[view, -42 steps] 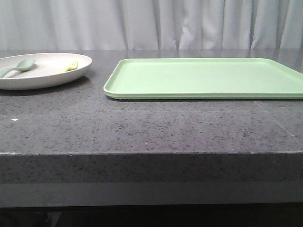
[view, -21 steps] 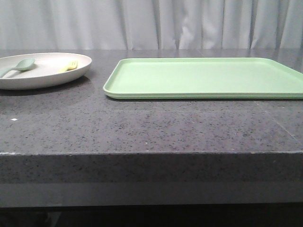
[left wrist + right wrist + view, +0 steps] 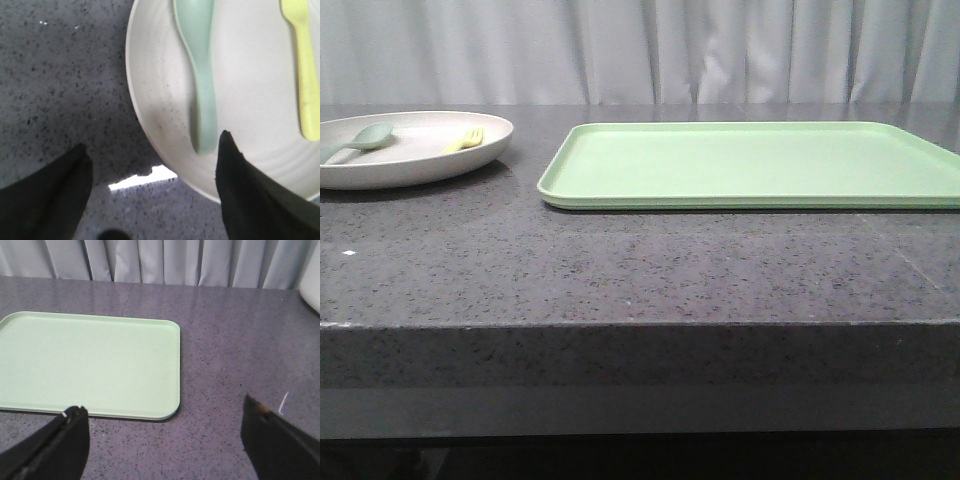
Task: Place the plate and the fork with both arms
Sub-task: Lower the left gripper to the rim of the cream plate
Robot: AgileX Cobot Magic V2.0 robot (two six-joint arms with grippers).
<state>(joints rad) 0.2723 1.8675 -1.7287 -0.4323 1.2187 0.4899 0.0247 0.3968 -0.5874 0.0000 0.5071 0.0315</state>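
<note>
The cream plate lies at the table's far left, with the pale-yellow fork and a teal-green spoon lying in it. Neither gripper shows in the front view. In the left wrist view my left gripper is open and empty, straddling the plate's rim. One finger is over the plate beside the spoon's handle end, the other over the table. The fork lies further along. My right gripper is open and empty above bare table, just off the corner of the green tray.
The large light-green rectangular tray lies flat at the middle and right of the dark speckled table. A white object shows at the edge of the right wrist view. A grey curtain hangs behind.
</note>
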